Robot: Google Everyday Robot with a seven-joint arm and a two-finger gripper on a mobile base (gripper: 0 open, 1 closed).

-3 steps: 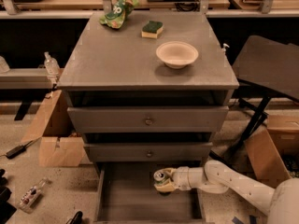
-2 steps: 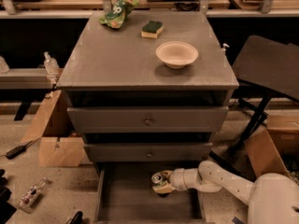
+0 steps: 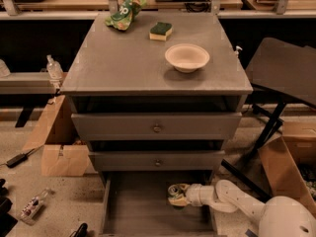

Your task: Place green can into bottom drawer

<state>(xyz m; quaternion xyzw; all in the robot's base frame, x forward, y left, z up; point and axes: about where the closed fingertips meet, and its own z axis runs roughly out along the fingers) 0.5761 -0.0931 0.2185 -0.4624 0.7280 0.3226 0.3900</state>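
Camera view: pinching the green can [image 3: 174, 189] between the fingers of the gripper [image 3: 177, 195], low inside the open bottom drawer [image 3: 138, 209], beneath the bench's [image 3: 123, 68] front edge and toward its right corner. Seems the placing step, close to its end: next calls for settling the can on the drawer floor, spreading the fingers, then backing out rightward without tipping it. Nothing else visible in that drawer; bowl [image 3: 186, 57] near the bench's right edge empty.
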